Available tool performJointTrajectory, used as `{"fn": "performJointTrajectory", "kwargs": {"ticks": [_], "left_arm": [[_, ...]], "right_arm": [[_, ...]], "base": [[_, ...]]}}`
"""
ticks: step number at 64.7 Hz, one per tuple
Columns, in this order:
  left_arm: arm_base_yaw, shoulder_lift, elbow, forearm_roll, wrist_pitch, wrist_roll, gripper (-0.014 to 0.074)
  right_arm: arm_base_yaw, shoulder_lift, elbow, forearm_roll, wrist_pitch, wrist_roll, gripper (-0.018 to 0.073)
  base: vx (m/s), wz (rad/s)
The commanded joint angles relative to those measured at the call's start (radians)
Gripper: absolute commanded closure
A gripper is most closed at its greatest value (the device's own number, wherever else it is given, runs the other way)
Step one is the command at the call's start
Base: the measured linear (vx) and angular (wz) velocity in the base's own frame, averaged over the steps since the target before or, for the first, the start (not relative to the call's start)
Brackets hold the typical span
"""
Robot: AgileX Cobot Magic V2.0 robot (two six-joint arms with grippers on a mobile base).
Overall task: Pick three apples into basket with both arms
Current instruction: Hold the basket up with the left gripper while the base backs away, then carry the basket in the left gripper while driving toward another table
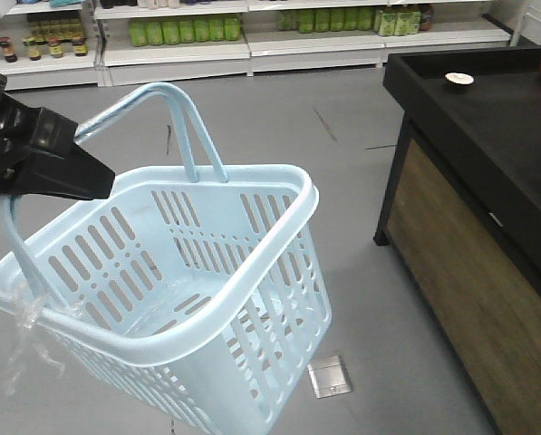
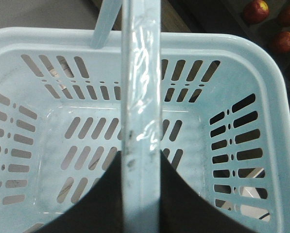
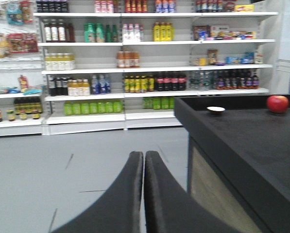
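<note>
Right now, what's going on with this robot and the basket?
The left end effector holds an empty basket by its handle, tilted above the floor. The right end effector is shut and empty, pointing toward the shelves, to the left of a black counter with a red apple on it.

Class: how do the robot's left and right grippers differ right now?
The left gripper is clamped on the handle of the basket; the right gripper holds nothing. The left sits above the basket; the right faces the shelves, with the black counter to its right. Both are black, jaws shut.
</note>
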Motion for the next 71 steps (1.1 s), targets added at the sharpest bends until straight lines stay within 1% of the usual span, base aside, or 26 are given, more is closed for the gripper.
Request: {"fn": "performJointTrajectory", "kwargs": {"ticks": [1, 33, 71], "left_arm": [[-0.005, -0.027, -0.023, -0.059, -0.029, -0.008, 0.0604], [-0.005, -0.027, -0.023, -0.059, -0.029, -0.008, 0.0604], [-0.005, -0.027, -0.023, -0.059, -0.029, -0.008, 0.0604]], "right_arm": [[-0.006, -0.011, 0.015, 0.0, -0.073, -0.008, 0.0564], [-0.006, -0.011, 0.015, 0.0, -0.073, -0.008, 0.0564], [-0.006, -0.011, 0.015, 0.0, -0.073, -0.008, 0.0564]], "base": [[-0.02, 0.38], [0.03, 0.41], [0.14, 0.48]]}}
